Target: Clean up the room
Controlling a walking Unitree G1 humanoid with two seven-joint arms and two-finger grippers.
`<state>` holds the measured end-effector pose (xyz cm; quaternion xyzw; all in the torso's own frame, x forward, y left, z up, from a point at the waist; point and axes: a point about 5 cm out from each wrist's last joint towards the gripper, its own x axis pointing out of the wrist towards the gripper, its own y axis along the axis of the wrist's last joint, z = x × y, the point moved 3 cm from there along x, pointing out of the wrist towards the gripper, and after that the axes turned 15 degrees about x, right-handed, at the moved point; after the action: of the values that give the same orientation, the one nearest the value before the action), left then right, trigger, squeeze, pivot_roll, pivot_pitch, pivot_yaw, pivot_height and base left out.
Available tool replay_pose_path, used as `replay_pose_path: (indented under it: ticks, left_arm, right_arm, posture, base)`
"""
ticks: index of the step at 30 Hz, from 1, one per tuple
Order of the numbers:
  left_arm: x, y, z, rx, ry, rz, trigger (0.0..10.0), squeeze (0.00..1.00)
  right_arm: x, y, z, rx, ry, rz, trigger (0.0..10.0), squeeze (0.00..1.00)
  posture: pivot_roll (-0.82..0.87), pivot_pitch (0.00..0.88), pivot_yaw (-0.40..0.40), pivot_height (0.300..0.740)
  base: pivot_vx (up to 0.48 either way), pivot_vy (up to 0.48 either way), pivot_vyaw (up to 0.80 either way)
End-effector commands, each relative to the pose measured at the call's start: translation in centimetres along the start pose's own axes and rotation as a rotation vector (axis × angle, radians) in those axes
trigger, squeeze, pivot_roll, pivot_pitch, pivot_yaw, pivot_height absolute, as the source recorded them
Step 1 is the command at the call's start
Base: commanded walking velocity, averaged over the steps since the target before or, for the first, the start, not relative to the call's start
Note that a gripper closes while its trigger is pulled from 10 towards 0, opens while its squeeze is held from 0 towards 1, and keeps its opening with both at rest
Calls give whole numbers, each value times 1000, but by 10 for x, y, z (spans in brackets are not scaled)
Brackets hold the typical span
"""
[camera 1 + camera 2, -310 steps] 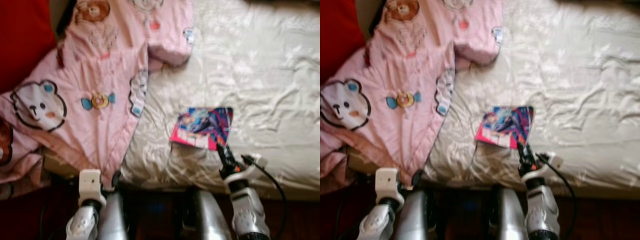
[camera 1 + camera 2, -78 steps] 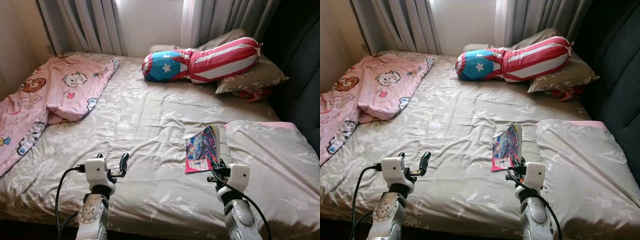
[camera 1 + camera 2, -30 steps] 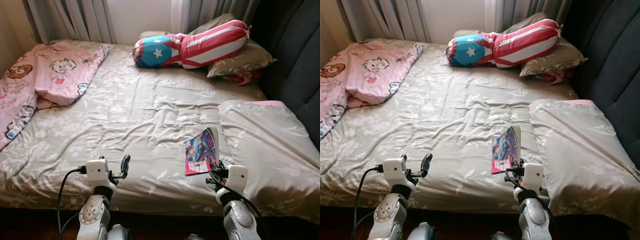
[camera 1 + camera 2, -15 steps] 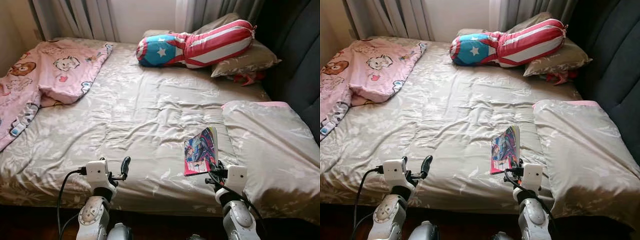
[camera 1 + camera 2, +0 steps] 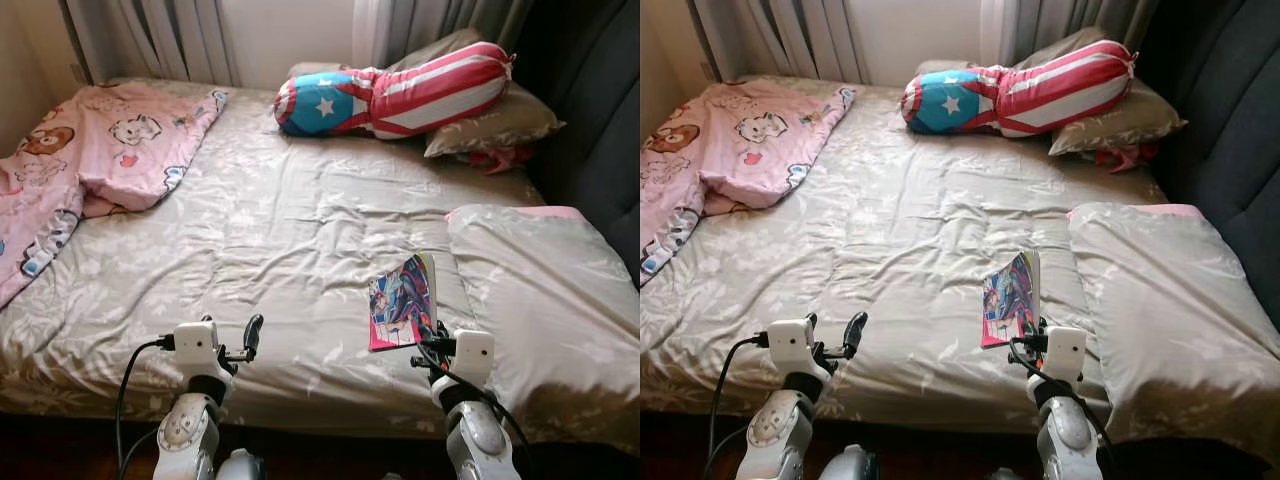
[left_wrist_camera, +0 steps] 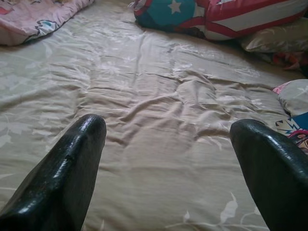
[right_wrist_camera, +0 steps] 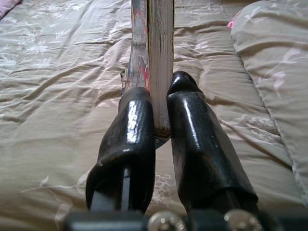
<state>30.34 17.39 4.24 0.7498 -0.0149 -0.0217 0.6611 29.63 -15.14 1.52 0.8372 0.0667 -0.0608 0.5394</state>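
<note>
Right gripper [image 7: 161,103] was clamped on the lower edge of a comic book [image 5: 402,302], one black finger [image 7: 130,130] pressed on each side of the page block. The book stood on edge above the jaws, its colourful cover turned to the robot's left; cover lettering was too small to read. Beneath the jaws lay the beige floral bedsheet [image 5: 270,230]. Just to the right of the held book sat a beige pillow [image 5: 545,285] with a pink edge showing at its far side.

Left gripper [image 6: 168,139] hung over the near part of the bed with its two fingers wide apart and nothing between them, only rumpled sheet ahead.

Far beyond both grippers, at the head of the bed, a bolster [image 5: 395,95] with red and white stripes and a blue end bearing a white star leaned on a grey pillow [image 5: 490,120]. Well off to the left of the left gripper, a pink cartoon-bear blanket [image 5: 85,170] lay bunched along the bed's edge. Grey curtains [image 5: 165,40] hung behind.
</note>
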Motion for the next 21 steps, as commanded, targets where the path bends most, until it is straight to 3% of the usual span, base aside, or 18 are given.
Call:
replay_pose_path:
  ticks: [1, 21]
  left_arm:
    - [-3, -5, 4, -2, -17, -19, 10000, 0]
    - [-4, -6, 4, 0, -15, -22, 10000, 0]
  right_arm:
    - [3, 14, -6, -14, 30, 56, 10000, 0]
    - [2, 11, -7, -20, 40, 42, 10000, 0]
  posture:
    - [-86, 80, -73, 662]
    - [-86, 86, -75, 662]
  base:
    - [352, 0, 0]
    - [359, 0, 0]
